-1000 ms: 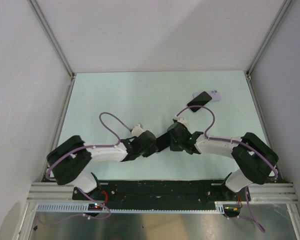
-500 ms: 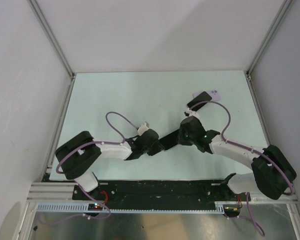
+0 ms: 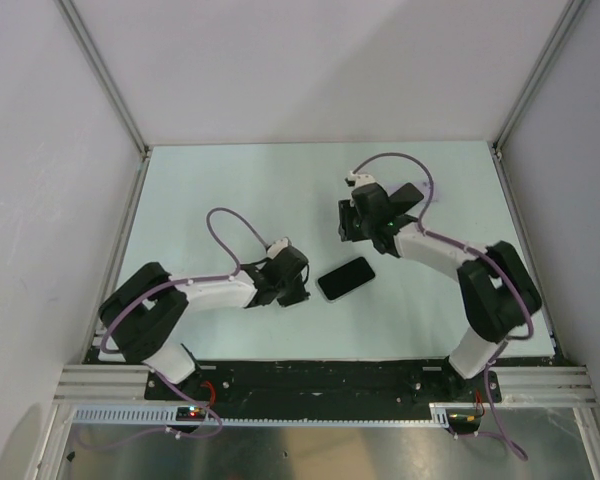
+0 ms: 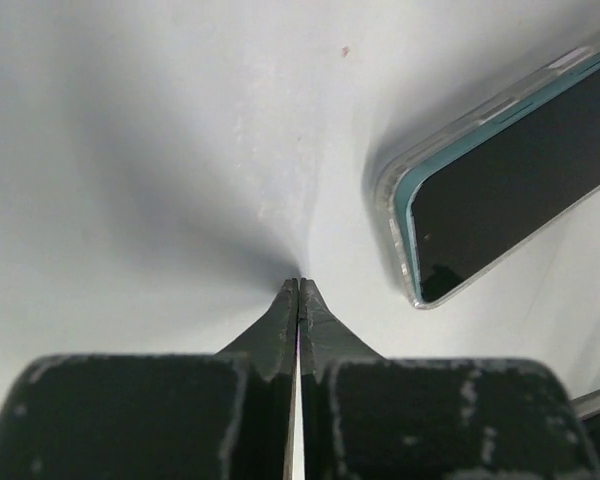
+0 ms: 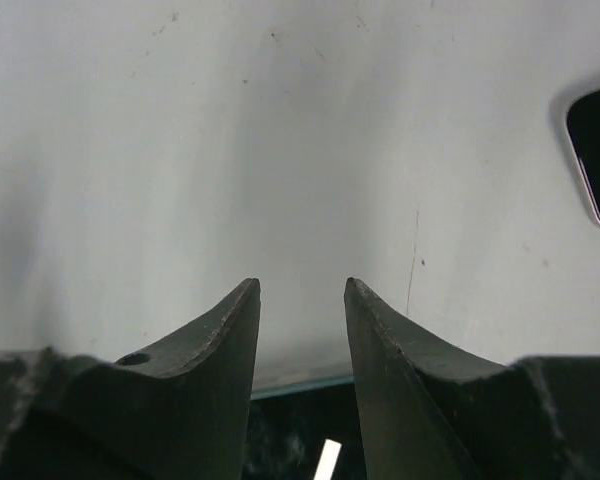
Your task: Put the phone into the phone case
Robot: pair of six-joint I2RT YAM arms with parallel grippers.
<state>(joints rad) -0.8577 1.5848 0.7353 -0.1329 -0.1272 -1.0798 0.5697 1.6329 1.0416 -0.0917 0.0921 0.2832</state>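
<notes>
Lying mid-frame, the phone (image 3: 345, 278) looks seated in its clear case (image 4: 388, 225), left gripper (image 4: 298, 287) clenched empty beside it, right gripper (image 5: 300, 292) parted, empty, upper right; the next move is pressing any unseated corner home.

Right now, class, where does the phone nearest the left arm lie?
In the top view, the phone lies flat on the table near its middle, just right of the shut left tool, apart from it.

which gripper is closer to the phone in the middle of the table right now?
Left. The left gripper, shut, sits just to the left of the phone, tips near its corner. The right gripper, open, hangs beyond the phone's far end, farther off.
</notes>
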